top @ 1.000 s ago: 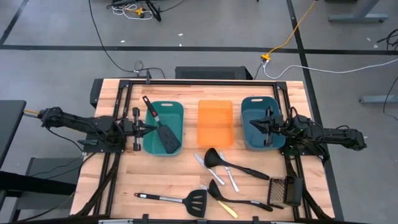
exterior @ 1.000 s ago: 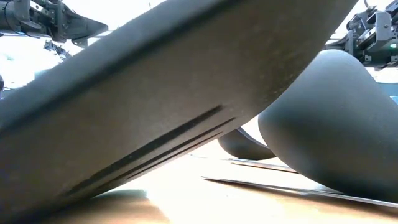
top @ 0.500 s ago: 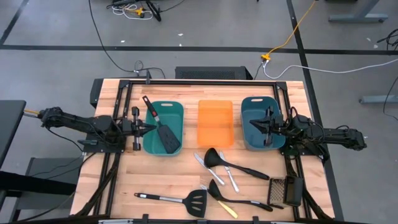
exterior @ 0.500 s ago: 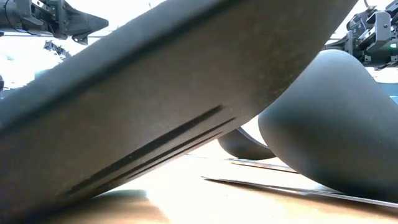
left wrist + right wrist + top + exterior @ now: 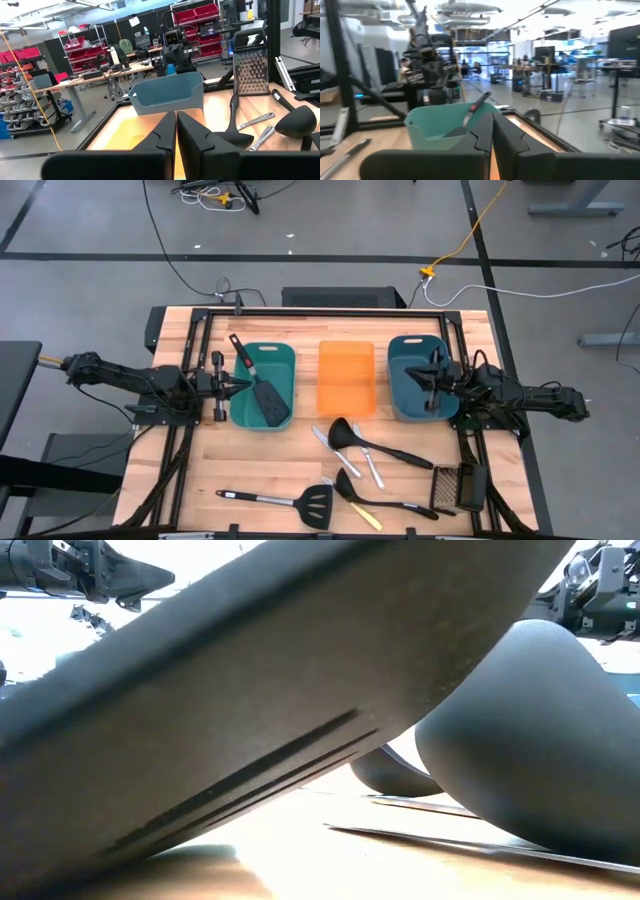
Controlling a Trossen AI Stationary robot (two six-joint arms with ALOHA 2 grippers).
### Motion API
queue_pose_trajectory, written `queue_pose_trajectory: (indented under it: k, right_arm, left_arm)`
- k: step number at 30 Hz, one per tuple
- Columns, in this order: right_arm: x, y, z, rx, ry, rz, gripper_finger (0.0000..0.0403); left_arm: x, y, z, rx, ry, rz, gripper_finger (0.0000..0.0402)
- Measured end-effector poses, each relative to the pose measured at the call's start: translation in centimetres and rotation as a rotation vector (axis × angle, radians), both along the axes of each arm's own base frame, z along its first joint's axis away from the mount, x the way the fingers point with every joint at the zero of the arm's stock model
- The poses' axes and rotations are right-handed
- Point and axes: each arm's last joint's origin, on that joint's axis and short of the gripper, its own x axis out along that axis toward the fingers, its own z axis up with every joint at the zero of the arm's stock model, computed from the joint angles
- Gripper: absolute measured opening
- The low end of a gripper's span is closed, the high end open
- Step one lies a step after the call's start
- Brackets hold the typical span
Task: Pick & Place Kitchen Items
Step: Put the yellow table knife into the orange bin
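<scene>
Right gripper (image 5: pixel 432 377) backed off slightly over the right tub (image 5: pixel 405 405); left gripper (image 5: pixel 238 386) unchanged. Both pinched closed, empty. Risk: descending closed just knocks the loose utensils (image 5: pixel 375 448) around.

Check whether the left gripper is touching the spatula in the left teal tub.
Apart. The high view shows the left gripper, shut, at the left teal tub's outer edge, held higher than the spatula.

A grey floor (image 5: pixel 90 220) with cables, red-binned shelving (image 5: pixel 82 45), workbenches beyond.
</scene>
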Motion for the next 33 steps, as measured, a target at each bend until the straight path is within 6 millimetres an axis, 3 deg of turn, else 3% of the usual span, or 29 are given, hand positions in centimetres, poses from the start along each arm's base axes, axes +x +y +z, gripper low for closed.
queue_pose_trajectory:
  k: [12, 20, 33]
  right_arm:
    - [1.0, 0.2, 0.2, -0.016, 0.003, 0.017, 0.0018]
    - [2.9, 0.8, 2.2, -0.026, 0.088, 0.033, 0.0018]
    - [4.8, 1.4, 1.7, -0.072, 0.178, 0.001, 0.0018]
  left_arm:
    - [0.0, 0.0, 0.0, -0.001, 0.0, 0.0, 0.0015]
    - [0.0, 0.0, 0.0, -0.001, 0.0, 0.0, 0.0014]
    - [0.0, 0.0, 0.0, -0.001, 0.002, 0.0, 0.0012]
